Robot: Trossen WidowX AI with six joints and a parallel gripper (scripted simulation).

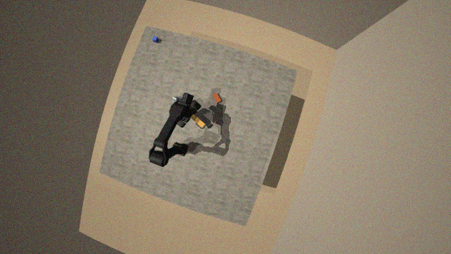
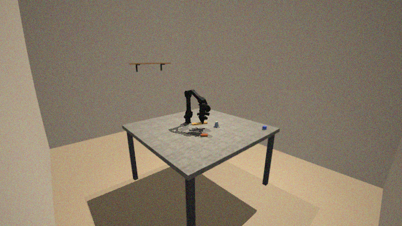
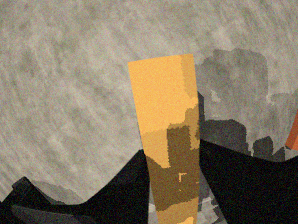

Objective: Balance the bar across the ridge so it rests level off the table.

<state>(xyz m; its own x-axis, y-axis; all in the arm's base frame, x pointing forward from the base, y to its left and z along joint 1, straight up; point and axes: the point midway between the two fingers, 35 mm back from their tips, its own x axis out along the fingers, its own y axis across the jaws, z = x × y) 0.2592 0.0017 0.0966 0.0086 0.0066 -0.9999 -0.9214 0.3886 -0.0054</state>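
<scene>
The yellow-orange bar (image 1: 201, 123) (image 2: 195, 124) (image 3: 159, 95) is held roughly level, apparently a little above the table. My gripper (image 2: 202, 122) (image 3: 170, 151) is shut on the bar, one black finger on each long side. The bar's far part sticks out beyond the fingers in the wrist view; its other end is out of that view. An orange-red elongated block (image 1: 217, 98) (image 2: 204, 135) (image 3: 295, 134) lies on the table apart from the bar. Its exact shape is too small to tell.
A small grey-blue tapered object (image 1: 175, 98) (image 2: 216, 124) stands close beside the gripper, on the side away from the orange-red block. A small blue block (image 1: 155, 39) (image 2: 264, 128) lies near a table corner. The arm's shadow falls near the orange-red block.
</scene>
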